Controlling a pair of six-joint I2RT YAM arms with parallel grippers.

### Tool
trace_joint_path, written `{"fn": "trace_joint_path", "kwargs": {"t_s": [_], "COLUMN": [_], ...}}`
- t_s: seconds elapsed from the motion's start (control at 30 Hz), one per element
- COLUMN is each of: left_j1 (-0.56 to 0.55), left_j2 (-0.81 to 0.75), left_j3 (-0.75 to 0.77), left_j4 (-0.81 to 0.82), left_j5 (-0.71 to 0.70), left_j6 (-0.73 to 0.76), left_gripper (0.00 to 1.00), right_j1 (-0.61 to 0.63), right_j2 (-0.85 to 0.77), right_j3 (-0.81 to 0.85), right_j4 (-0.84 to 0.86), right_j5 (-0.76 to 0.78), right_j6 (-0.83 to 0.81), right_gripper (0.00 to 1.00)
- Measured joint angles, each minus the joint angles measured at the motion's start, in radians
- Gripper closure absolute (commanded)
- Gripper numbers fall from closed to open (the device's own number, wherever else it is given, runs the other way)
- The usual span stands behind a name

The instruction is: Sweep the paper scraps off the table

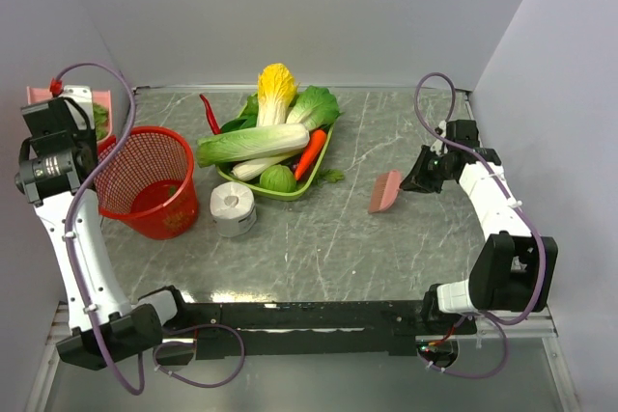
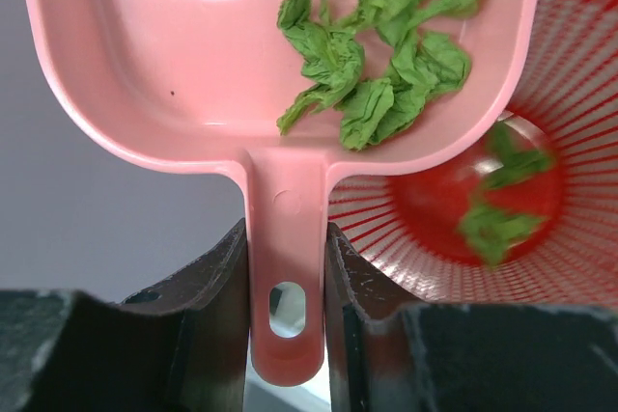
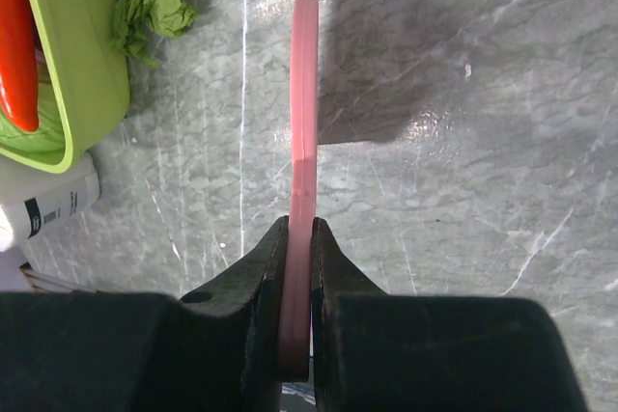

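Note:
My left gripper (image 2: 287,267) is shut on the handle of a pink dustpan (image 2: 193,55), held high at the far left over the red mesh basket (image 1: 145,180). Crumpled green paper scraps (image 2: 386,55) lie in the pan, tipped toward the basket (image 2: 570,142); one scrap (image 2: 497,224) is blurred over the basket's bottom. My right gripper (image 3: 301,238) is shut on a pink brush (image 3: 304,94), seen edge-on above the table. The brush (image 1: 384,191) hangs right of centre. One green scrap (image 3: 154,9) rests on the table beside the green tray (image 3: 77,84), and shows as the scrap (image 1: 333,176).
The green tray (image 1: 253,184) holds cabbages, a carrot and a chilli at the table's back middle. A white toilet paper roll (image 1: 233,207) stands between tray and basket. White walls enclose the table on three sides.

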Motion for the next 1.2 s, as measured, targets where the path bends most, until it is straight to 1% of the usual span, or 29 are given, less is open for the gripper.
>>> {"fn": "trace_joint_path", "kwargs": {"t_s": [0.07,0.2,0.3,0.43,0.47,0.67,0.77,0.83,0.9,0.93,1.03,1.1,1.2], "left_j1": [0.034,0.081,0.109,0.118,0.118,0.118,0.118,0.118,0.118,0.118,0.117,0.115,0.115], "left_j2": [-0.001,-0.008,-0.012,-0.009,-0.003,0.037,0.035,-0.003,-0.045,-0.06,-0.064,-0.07,-0.079], "left_j3": [-0.002,-0.022,-0.031,-0.031,-0.026,-0.013,-0.039,-0.131,-0.233,-0.268,-0.271,-0.268,-0.271], "left_j4": [-0.015,-0.04,-0.043,-0.039,-0.044,-0.011,0.045,0.158,0.262,0.293,0.343,0.39,0.451], "left_j5": [-0.009,-0.038,-0.058,-0.087,-0.093,-0.129,-0.155,-0.181,-0.177,-0.154,-0.077,-0.046,-0.04], "left_j6": [0.056,0.249,0.456,0.697,0.779,1.104,1.269,1.412,1.516,1.561,1.644,1.672,1.673], "left_gripper": [0.99,0.99,0.99,0.99,0.99,0.99,0.99,0.99,0.99,0.99,0.99,0.99,0.99], "right_j1": [0.0,0.003,0.006,0.012,0.014,0.014,0.014,0.014,0.014,0.014,0.014,0.014,0.014], "right_j2": [0.008,0.014,0.014,0.014,0.014,0.014,0.014,0.013,0.011,0.011,0.01,0.006,-0.007], "right_j3": [0.0,0.0,0.0,0.0,0.0,0.0,0.0,-0.001,-0.008,-0.014,-0.033,-0.045,-0.057], "right_j4": [0.0,0.001,0.006,0.011,0.012,0.019,0.024,0.027,0.037,0.04,0.043,0.046,0.048], "right_j5": [-0.005,-0.011,-0.014,-0.019,-0.019,-0.03,-0.032,-0.034,-0.037,-0.038,-0.038,-0.037,-0.037], "right_j6": [0.003,0.009,0.013,0.013,0.014,0.016,0.018,0.02,0.021,0.021,0.024,0.024,0.024], "right_gripper": [1.0,1.0,1.0,1.0,1.0,1.0,1.0,1.0,1.0,1.0,1.0,1.0,1.0]}}
